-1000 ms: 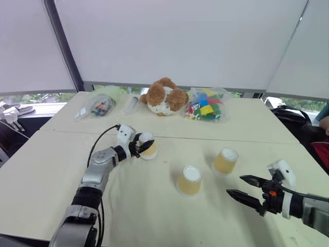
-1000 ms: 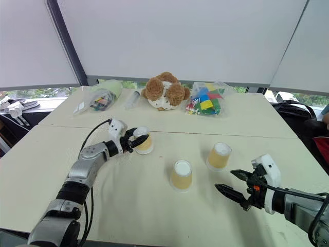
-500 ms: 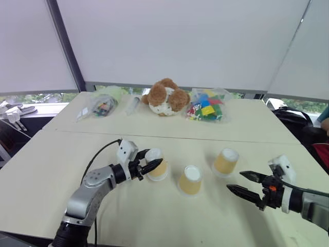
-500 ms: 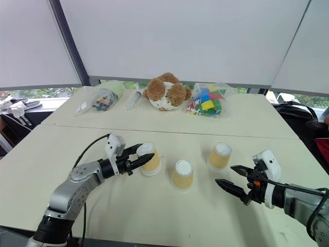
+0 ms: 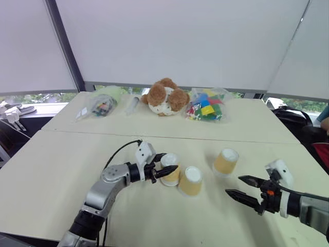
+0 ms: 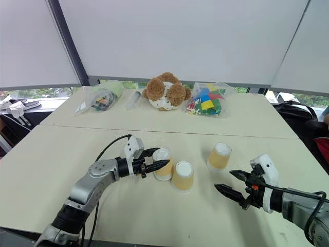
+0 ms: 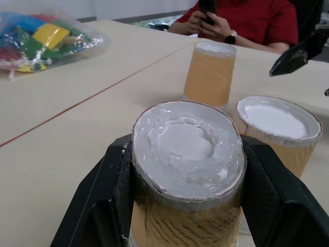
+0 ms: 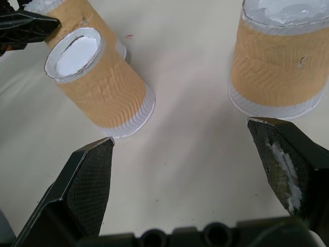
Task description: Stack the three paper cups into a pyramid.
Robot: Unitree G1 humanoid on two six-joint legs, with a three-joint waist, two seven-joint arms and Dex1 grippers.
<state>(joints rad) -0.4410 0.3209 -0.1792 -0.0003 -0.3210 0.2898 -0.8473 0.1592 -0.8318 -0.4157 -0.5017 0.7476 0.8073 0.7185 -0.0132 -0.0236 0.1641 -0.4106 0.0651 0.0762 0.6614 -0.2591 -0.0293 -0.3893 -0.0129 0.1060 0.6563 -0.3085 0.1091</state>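
left end effector (image 5: 167, 172) grasping a cup (image 5: 170, 169) beside the middle cup (image 5: 190, 180); right end effector (image 5: 239, 193) released; nothing stacked yet.

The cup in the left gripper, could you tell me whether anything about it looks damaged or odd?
Yes. The cup clamped in the left gripper has a crumpled, dented white base and creased side, whereas of the other two only the middle cup looks smooth. All three stand upside down.

No text, label, brand or number is showing legibly anywhere. The paper cups (image 5: 225, 161) near the grippers are showing plain embossed sides. The bags beside the teddy bear are showing no readable print.
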